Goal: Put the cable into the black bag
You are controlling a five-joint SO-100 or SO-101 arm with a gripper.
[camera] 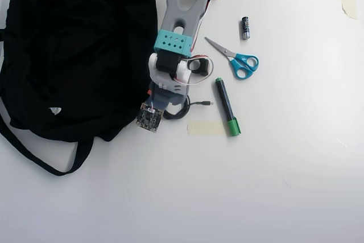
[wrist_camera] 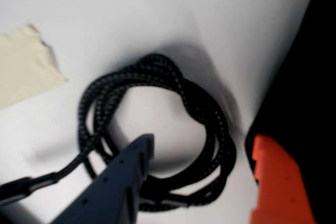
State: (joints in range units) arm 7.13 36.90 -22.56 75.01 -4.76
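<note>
Wrist view is a little blurred. I see my gripper point(wrist_camera: 202, 150) from close: one dark blue-grey finger point(wrist_camera: 118, 182) comes up from the bottom edge, and one orange finger point(wrist_camera: 278, 182) stands at the right, both cut off by the frame. My jaws are partly open, and nothing is between them that I hold. The cable point(wrist_camera: 157, 129) lies on the white table point(wrist_camera: 157, 14) under them, a braided black cord with tiny light specks, wound in a loose round coil. The blue-grey finger covers the lower left part of the coil; I cannot tell if it touches. One free end goes out at the bottom left corner. A torn piece of beige tape point(wrist_camera: 26, 66) sticks on the table at the left. At the right edge a black mass, the black bag point(wrist_camera: 310, 66), is only partly seen.

Overhead view shows the bag point(camera: 79, 49) as big, soft and rounded, with a long strap and a tiny white label. My arm hides most of the cable point(camera: 185, 109); only a curve and the short plug end show, just beside the bag. Near lie a green-capped marker point(camera: 226, 105), scissors point(camera: 236, 60) with blue handles, a small battery point(camera: 245, 28) and tape point(camera: 206, 128).
</note>
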